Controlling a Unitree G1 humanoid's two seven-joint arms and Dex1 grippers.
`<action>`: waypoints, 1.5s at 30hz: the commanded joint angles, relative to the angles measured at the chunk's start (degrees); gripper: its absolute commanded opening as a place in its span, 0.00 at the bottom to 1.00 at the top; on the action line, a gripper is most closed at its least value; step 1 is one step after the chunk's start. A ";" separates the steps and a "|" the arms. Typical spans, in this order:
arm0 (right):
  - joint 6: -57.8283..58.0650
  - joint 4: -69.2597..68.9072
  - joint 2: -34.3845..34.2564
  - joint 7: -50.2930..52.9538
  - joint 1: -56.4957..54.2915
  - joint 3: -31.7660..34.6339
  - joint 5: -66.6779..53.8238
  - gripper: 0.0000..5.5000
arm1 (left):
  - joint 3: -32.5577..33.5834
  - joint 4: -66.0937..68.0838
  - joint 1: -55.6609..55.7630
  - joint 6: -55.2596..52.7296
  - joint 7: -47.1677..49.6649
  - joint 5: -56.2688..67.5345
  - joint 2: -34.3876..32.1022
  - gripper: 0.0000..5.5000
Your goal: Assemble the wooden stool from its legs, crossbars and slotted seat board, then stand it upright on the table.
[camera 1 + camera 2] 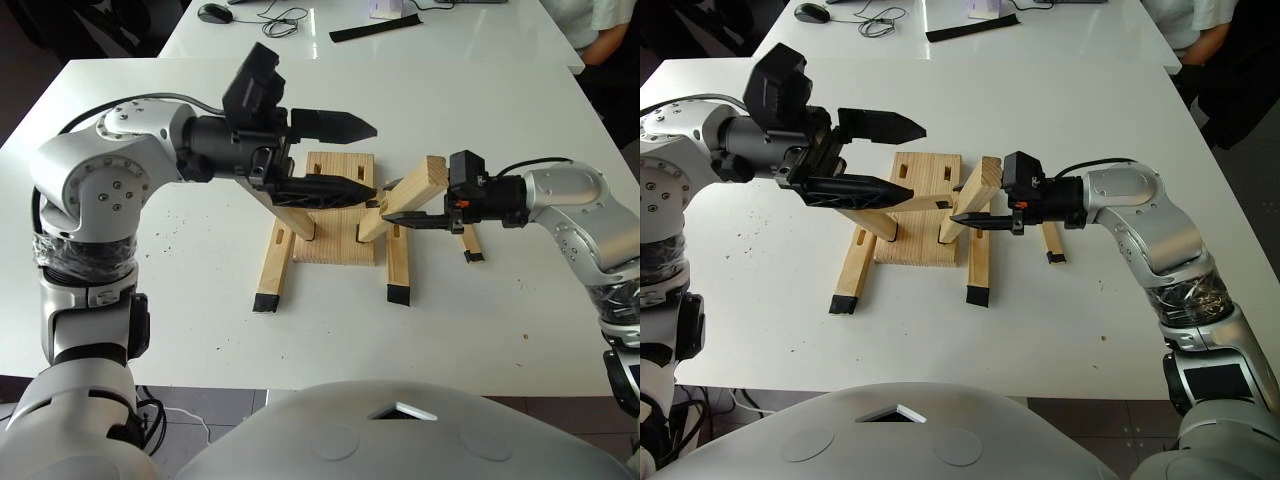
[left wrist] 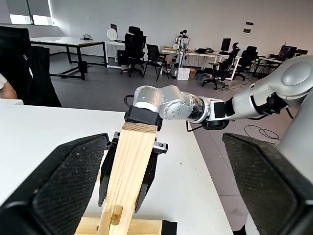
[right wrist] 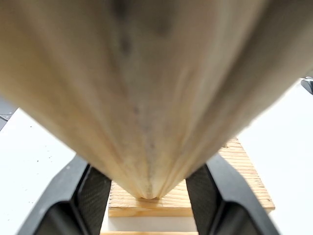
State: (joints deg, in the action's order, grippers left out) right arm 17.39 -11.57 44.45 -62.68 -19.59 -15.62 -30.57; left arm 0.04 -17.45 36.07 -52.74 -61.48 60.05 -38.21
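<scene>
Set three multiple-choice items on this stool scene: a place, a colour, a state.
1. Where is the seat board?
A. flat on the table
B. held in the air
C. on the floor
2. What colour are the leg end caps?
A. red
B. black
C. blue
3. The right jaws are:
A. open, empty
B. shut on a wooden leg
C. shut on the board
Key: 1A, it lies on the white top; 2B, the tips are black; 3B, the leg sits clamped between them.
</scene>
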 commanded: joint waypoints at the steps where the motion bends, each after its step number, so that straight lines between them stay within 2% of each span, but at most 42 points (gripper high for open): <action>1: 3.53 0.92 1.89 0.15 4.19 -2.85 5.76 0.37 | 3.61 0.88 3.05 -2.18 1.47 3.18 -0.67 0.79; 5: 3.59 0.33 2.34 0.18 4.98 -2.53 5.47 0.37 | 6.66 6.00 9.09 -2.27 3.66 3.83 -0.28 0.79; 9: 3.59 -0.15 2.79 -0.05 5.62 -2.36 5.30 0.37 | 6.65 18.69 19.27 3.30 8.21 -4.10 2.08 0.79; 14: 4.10 -1.19 3.26 -0.70 5.99 -2.27 4.74 0.37 | 2.60 42.93 30.30 18.04 12.20 -20.59 6.60 0.79; 19: 5.72 -3.22 4.29 -2.49 6.27 -2.28 2.99 0.37 | -4.68 50.68 28.23 30.98 6.90 -33.36 8.72 0.79; 24: 7.44 -5.19 7.18 -4.63 7.11 -1.01 0.71 0.37 | -9.05 47.20 20.69 34.83 -1.21 -38.68 8.27 0.79; 31: 9.12 -7.93 11.23 -6.92 7.84 0.31 -2.17 0.37 | -8.82 33.15 11.24 25.48 -9.41 -34.27 6.51 0.79; 37: 10.40 -9.03 11.91 -7.01 7.58 0.68 -3.38 0.37 | -10.25 23.82 4.70 21.45 -10.55 -33.71 6.05 0.79; 45: 10.99 -9.60 11.10 -6.06 7.81 0.41 -3.15 0.37 | -11.15 18.82 0.92 19.83 -10.15 -34.21 6.16 0.79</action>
State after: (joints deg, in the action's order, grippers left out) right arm 23.58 -21.85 53.88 -67.78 -14.36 -11.75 -37.70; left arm -10.89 2.75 37.44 -32.00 -71.78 25.88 -31.54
